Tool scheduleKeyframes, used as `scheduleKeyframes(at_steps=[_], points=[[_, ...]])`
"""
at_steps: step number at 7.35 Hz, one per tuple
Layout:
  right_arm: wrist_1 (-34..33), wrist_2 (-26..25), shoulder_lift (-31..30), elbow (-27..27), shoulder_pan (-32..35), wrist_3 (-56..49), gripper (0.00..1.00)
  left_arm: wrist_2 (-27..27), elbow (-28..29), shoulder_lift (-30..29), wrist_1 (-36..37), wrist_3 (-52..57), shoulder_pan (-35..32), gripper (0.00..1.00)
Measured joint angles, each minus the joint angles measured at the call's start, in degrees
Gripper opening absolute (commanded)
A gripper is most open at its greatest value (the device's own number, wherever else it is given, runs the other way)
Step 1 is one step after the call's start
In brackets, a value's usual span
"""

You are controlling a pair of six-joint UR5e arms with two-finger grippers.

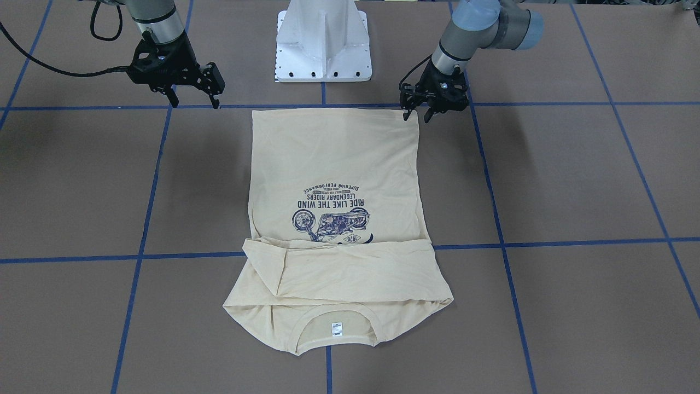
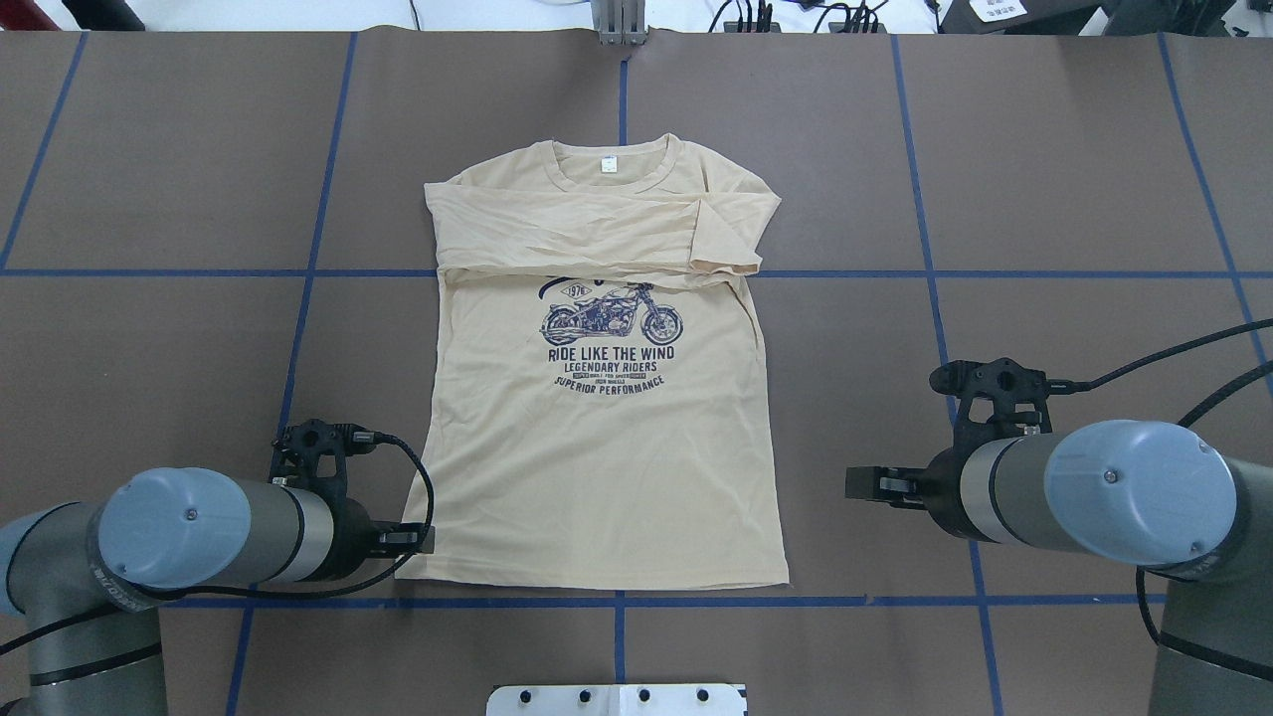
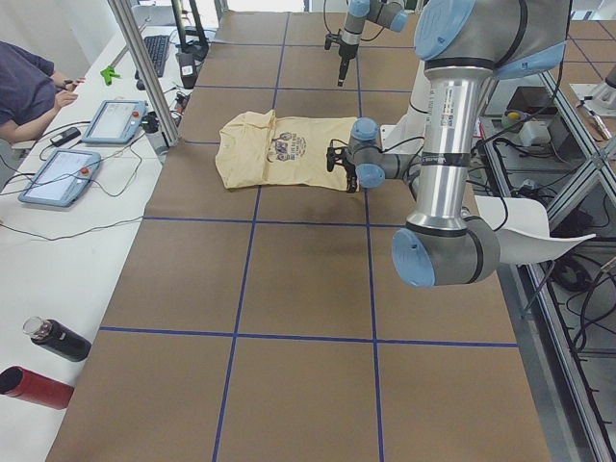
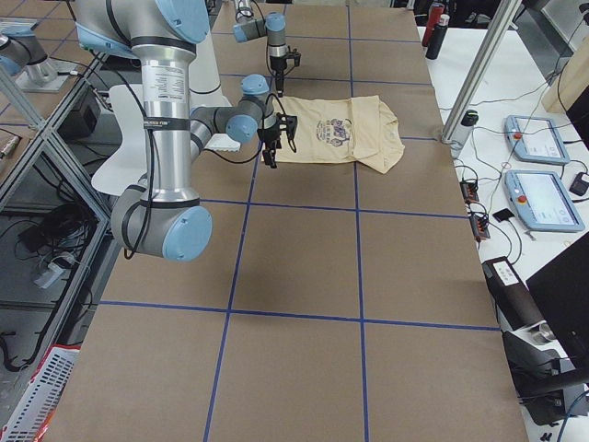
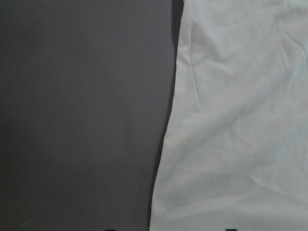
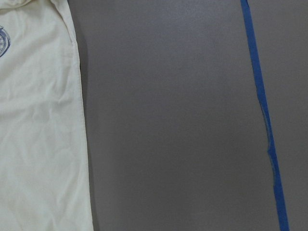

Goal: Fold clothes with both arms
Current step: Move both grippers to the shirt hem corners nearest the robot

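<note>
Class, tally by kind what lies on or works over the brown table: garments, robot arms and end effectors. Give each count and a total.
T-shirt: 1
Arms: 2, the left arm and right arm
End effectors: 2, the left end effector and right end effector
Total: 5

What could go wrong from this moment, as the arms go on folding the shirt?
1. The left gripper is at one hem corner of the T-shirt, but the right gripper hangs well apart from the other corner. A one-sided lift may skew the fold.
2. The folded sleeves lie loose over the chest and may slip open if the hem is dragged.
</note>
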Motion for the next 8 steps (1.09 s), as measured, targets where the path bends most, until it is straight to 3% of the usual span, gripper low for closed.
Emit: scheduleKeyframes(at_steps=[1,4,8], points=[[0.0,0.0,0.0,0.0,0.0,0.0,1.00,0.0,0.5,-0.3,0.0,0.0,0.2,0.59],[0.0,0.0,0.0,0.0,0.0,0.0,1.00,-0.4,1.3,-1.0,0.1,0.1,0.4,0.44],[0.0,0.0,0.0,0.0,-0.2,0.1,1.00,-0.6,1.1,-0.9,0.3,0.1,0.7,0.44]])
